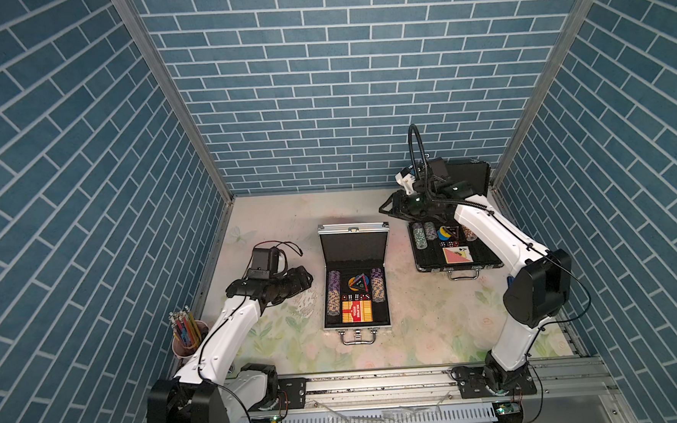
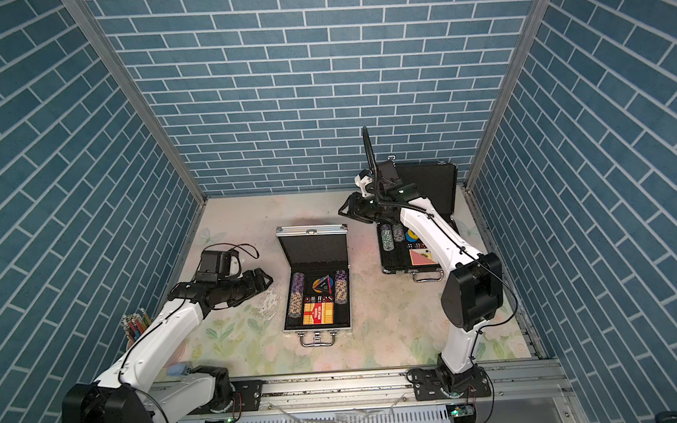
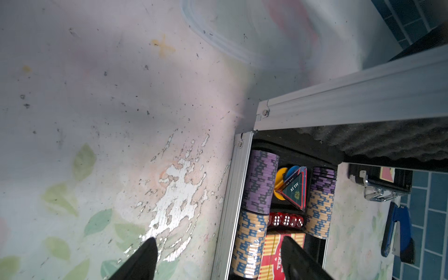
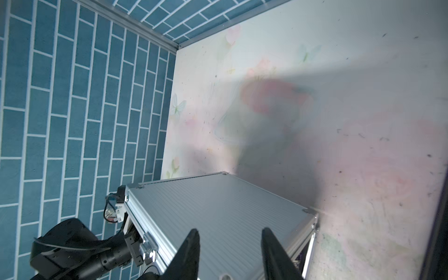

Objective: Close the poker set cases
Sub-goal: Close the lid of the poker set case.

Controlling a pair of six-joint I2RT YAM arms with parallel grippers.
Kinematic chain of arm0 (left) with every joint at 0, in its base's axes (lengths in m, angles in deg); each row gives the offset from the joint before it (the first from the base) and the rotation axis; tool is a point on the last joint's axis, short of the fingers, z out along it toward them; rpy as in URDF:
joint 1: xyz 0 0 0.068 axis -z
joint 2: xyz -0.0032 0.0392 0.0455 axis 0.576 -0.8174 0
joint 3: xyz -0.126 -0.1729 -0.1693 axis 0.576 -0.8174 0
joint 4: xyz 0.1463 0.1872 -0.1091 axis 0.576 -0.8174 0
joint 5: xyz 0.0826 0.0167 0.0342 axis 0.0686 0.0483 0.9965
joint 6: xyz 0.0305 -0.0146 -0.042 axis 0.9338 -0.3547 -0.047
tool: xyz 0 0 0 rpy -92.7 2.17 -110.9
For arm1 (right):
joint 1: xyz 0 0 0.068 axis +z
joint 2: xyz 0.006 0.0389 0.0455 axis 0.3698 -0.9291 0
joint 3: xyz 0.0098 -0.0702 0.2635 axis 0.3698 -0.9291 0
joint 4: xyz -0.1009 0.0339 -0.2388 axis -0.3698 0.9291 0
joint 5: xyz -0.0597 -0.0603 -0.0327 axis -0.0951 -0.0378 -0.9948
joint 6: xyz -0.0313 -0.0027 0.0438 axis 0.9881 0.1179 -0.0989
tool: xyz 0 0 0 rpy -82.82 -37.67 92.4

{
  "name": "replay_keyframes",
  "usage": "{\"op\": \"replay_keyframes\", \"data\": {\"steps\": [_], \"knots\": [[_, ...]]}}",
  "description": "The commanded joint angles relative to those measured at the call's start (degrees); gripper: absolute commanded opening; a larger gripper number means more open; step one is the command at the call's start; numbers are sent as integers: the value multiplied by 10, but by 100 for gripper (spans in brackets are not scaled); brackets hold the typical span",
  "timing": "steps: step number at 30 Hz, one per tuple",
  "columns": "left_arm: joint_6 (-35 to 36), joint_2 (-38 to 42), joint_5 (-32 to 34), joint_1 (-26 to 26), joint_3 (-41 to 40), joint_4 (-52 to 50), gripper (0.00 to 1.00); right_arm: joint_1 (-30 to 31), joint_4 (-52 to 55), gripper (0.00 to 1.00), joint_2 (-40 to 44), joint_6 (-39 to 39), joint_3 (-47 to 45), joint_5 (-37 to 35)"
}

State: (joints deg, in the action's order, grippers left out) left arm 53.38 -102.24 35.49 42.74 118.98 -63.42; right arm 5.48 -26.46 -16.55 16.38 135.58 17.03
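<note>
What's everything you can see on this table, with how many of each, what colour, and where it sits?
silver case: one, silver with black foam, open, table centre
black case: one, black, open, far right
chip rows: two, purple and tan, along the silver case's sides; more in the black case
card box: one, red and yellow, front of the silver case
dice: a few, red, silver case
pencil cup: one, pinkish, near left edge
stapler: one, blue, by the black case's front
left gripper: black, open, left of the silver case
right gripper: black, open, raised between the cases
</note>
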Motion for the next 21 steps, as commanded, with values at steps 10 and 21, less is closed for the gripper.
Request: {"op": "replay_keyframes", "data": {"steps": [10,21], "knots": [[20,-13,-2,-40,-8,4,83,41,8,38,54,-6,-91,44],[32,4,7,-48,-5,-22,87,77,0,38,141,-36,-240,25]]}}
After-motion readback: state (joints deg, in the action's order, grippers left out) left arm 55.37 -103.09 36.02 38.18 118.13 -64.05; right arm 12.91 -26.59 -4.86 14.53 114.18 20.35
